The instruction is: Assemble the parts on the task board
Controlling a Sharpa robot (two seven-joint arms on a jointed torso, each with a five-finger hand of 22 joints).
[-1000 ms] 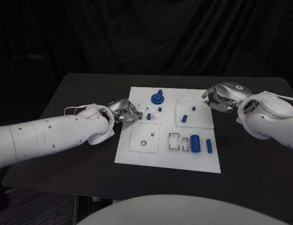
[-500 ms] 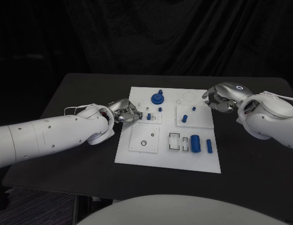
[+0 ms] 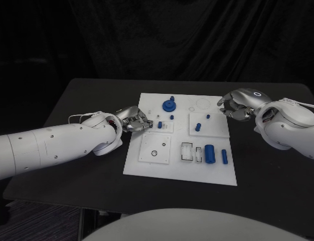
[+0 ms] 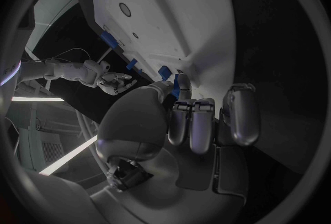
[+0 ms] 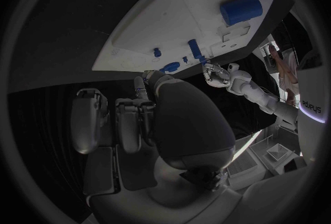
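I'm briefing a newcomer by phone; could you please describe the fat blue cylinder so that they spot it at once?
Find the white task board mid-table. Along its near edge, toward the robot's right hand, two blue pieces lie side by side. The fat blue cylinder is the thicker, inner one; the slim blue rod lies beside it, nearer the board's edge.

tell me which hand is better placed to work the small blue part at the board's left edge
Left. The left hand is at the task board's left edge, its fingers at the small blue part. The right hand sits off the opposite edge.
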